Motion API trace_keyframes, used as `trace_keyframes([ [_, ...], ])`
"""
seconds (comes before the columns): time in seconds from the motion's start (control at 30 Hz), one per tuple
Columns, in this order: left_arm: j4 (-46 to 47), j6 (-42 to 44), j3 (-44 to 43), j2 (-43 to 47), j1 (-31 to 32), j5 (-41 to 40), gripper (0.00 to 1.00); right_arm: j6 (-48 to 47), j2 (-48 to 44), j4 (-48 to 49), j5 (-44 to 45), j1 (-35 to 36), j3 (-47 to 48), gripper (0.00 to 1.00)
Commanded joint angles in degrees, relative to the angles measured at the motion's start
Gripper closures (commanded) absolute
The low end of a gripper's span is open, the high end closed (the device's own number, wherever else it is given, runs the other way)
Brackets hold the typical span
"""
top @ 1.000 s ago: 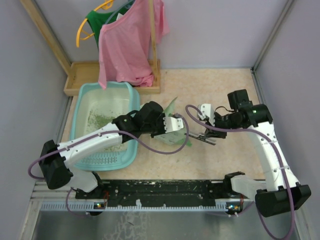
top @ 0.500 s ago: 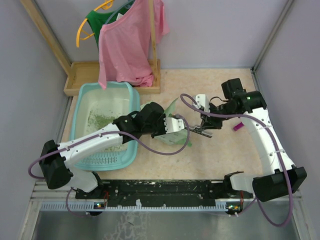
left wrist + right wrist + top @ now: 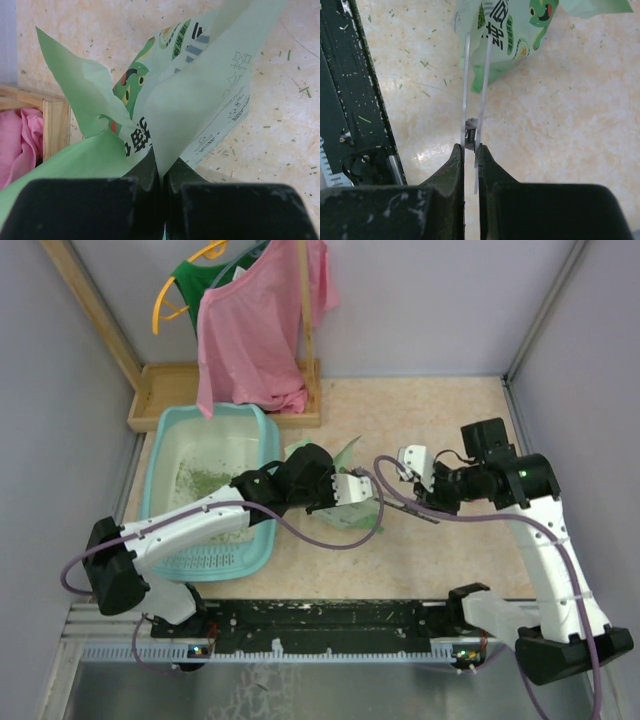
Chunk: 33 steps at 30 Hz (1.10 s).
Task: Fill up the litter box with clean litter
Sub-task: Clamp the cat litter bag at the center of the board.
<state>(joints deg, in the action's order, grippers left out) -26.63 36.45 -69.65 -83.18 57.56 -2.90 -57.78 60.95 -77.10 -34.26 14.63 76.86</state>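
The light-teal litter box (image 3: 165, 440) lies at the left, with a thin patch of green litter (image 3: 200, 480) on its whitish base. My left gripper (image 3: 345, 490) is just right of the box and is shut on the pale green printed bag (image 3: 345, 518). In the left wrist view the jaws (image 3: 162, 175) pinch a fold of the bag (image 3: 200, 90). My right gripper (image 3: 418, 502), right of the bag, is shut on a thin two-bladed metal tool with a spring (image 3: 475, 75). The tool's tips reach the bag's lower edge (image 3: 510, 30).
A wooden tray (image 3: 160, 390) stands behind the box. A pink shirt (image 3: 255, 330) on a hanger droops over the box's far end. Loose granules dot the table (image 3: 560, 125). The black base rail (image 3: 330, 615) runs along the near edge.
My right gripper reached left toward the bag with the metal tool, then drew back to the right. The bag's top has shifted slightly right. The magenta piece seen earlier is now hidden.
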Motion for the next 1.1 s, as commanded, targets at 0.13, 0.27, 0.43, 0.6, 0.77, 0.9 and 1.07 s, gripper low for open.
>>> trace_keyframes([
  [0.13,8.94,1.27,-2.88,2.81,0.88,-0.62,1.00,1.98,-4.82,-0.13,2.10,0.35,-4.13,1.00],
  [0.27,8.85,1.12,-2.25,3.83,1.08,-1.11,1.00,1.10,-4.96,-0.01,1.66,0.34,-5.62,1.00],
  [0.43,8.79,0.66,-1.69,4.42,1.75,-2.10,1.00,1.08,-3.17,0.76,0.58,0.31,-5.18,1.00],
  [0.6,8.83,0.47,-1.29,4.95,1.96,-2.89,1.00,0.18,-2.04,0.70,0.92,0.31,-4.26,1.00],
  [0.77,8.87,0.63,-1.26,4.83,2.33,-3.09,1.00,-0.28,-0.71,0.67,-0.42,0.32,-2.77,1.00],
  [0.9,8.88,1.42,-1.66,4.21,2.51,-3.17,1.00,-0.65,3.05,-1.22,-2.65,0.40,0.91,1.00],
  [1.07,8.88,1.44,-2.25,3.57,2.87,-2.92,1.00,-0.13,6.29,-1.18,-4.57,0.70,4.92,1.00],
])
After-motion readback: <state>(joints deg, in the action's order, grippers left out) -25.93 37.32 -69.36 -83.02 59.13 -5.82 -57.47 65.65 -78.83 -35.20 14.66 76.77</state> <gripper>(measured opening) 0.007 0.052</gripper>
